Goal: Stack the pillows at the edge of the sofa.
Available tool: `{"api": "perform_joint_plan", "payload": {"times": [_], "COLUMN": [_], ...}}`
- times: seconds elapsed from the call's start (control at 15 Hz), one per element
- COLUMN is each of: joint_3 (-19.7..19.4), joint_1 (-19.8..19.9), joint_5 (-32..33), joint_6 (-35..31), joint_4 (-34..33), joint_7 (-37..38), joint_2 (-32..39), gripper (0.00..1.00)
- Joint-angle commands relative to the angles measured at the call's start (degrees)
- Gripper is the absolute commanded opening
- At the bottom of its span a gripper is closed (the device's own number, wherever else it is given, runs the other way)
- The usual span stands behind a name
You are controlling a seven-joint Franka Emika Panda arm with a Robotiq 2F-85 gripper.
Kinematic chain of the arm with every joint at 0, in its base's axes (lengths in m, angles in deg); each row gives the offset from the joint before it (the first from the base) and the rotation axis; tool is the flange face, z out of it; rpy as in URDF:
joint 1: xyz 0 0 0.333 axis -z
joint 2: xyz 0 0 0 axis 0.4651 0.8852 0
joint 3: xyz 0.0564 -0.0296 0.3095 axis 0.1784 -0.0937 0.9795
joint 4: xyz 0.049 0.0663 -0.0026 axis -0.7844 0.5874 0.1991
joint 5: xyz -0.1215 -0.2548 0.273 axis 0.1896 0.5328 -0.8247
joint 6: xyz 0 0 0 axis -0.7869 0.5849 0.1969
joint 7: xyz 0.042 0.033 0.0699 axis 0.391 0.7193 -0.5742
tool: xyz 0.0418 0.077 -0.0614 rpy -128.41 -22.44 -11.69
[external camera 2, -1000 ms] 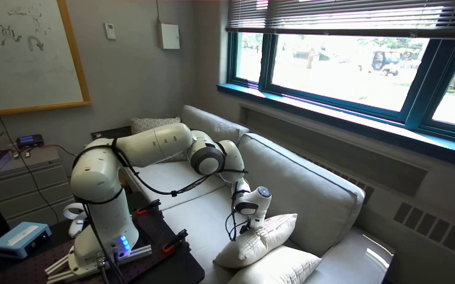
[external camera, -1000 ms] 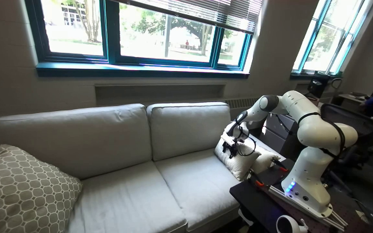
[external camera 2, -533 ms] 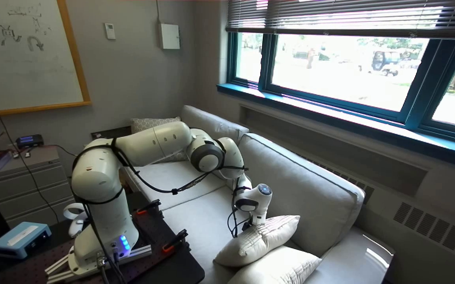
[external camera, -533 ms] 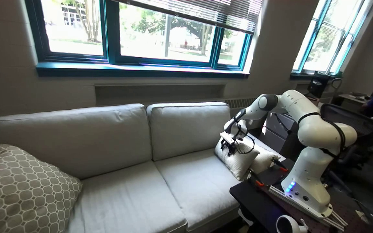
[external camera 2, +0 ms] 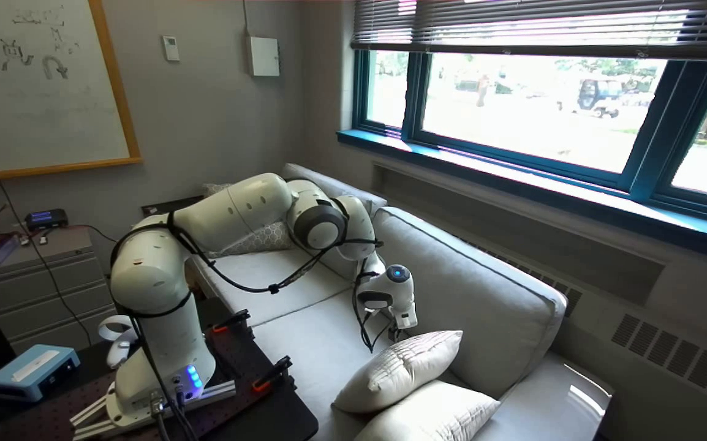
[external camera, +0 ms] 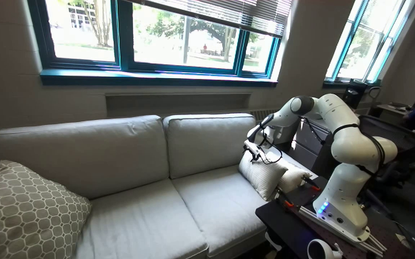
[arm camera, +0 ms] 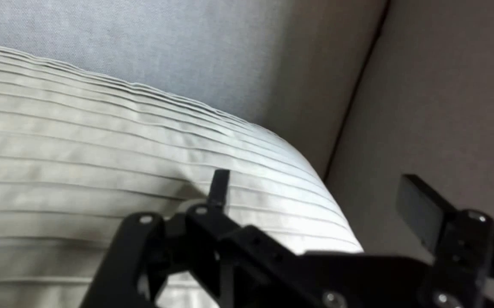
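The two cream pillows are at the armrest end of the grey sofa (external camera: 207, 205). The upper pillow (external camera 2: 399, 375) is tilted, with part of it over the lower pillow (external camera 2: 436, 415). They also show as the upper pillow (external camera: 263, 176) and the partly hidden lower pillow (external camera: 294, 178). My gripper (external camera: 253, 154) hangs just above the upper pillow's edge near the backrest; the gripper (external camera 2: 395, 334) looks apart from it there. In the wrist view the gripper (arm camera: 320, 199) has its fingers wide apart with nothing between them. The upper pillow's ribbed face (arm camera: 67, 158) lies below and left.
The sofa's back cushion (external camera 2: 470, 294) stands close beside the gripper. The padded sofa arm (external camera 2: 565, 386) is beyond the pillows. A grey-beige patterned cushion (external camera: 27, 212) sits at the far end. The black table (external camera 2: 280, 416) with orange-tipped clamps (external camera 2: 263, 384) borders the sofa front.
My gripper has risen off the upper pillow and shifted slightly away from the sofa arm. The pillows stay nearly where they were.
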Motion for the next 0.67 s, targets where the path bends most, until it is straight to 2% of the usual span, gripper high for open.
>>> {"api": "perform_joint_plan", "payload": {"times": [0.0, 0.33, 0.47, 0.6], "joint_3": [9.07, 22.41, 24.86, 25.06], "joint_1": [6.35, 16.69, 19.28, 20.26], "joint_5": [-1.56, 6.46, 10.84, 15.01], "joint_6": [-9.12, -18.59, -20.52, -21.92], "joint_4": [8.43, 14.94, 17.45, 19.75], "joint_7": [-11.69, -19.13, -18.89, -18.95], "joint_2": [-4.94, -4.37, -4.12, -4.38], "gripper": [1.00, 1.00, 1.00, 1.00]}}
